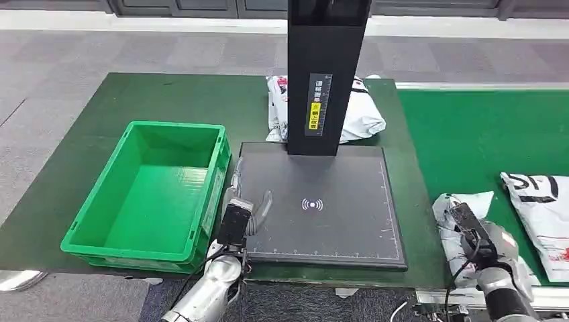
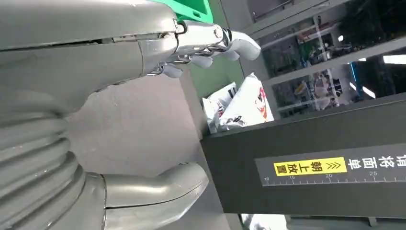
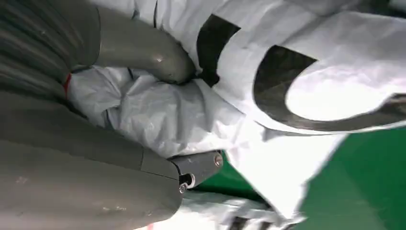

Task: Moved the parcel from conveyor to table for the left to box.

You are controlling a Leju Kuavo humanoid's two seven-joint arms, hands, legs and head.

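Crinkled white plastic film bunches inside the right hand (image 1: 478, 236), whose thumb and fingers (image 3: 143, 50) are closed into the parcel (image 3: 201, 115) at the near right, on the green conveyor (image 1: 470, 134) just beside the table's edge. The bag looks light, soft and slack, likely slippery, so a gathered fistful near its middle should carry better than a pinch at a thin corner, which could slide out or let the rest droop and drag. At the near left, the left hand (image 1: 236, 218) hangs with fingers apart, holding nothing, between the green crate (image 1: 94, 225) and the black scanner pad (image 1: 349, 228). Farther right lies a second white bag (image 1: 543, 215); behind the scanner post (image 1: 327, 74), another white parcel (image 1: 366, 117) rests on the table (image 1: 168, 94).
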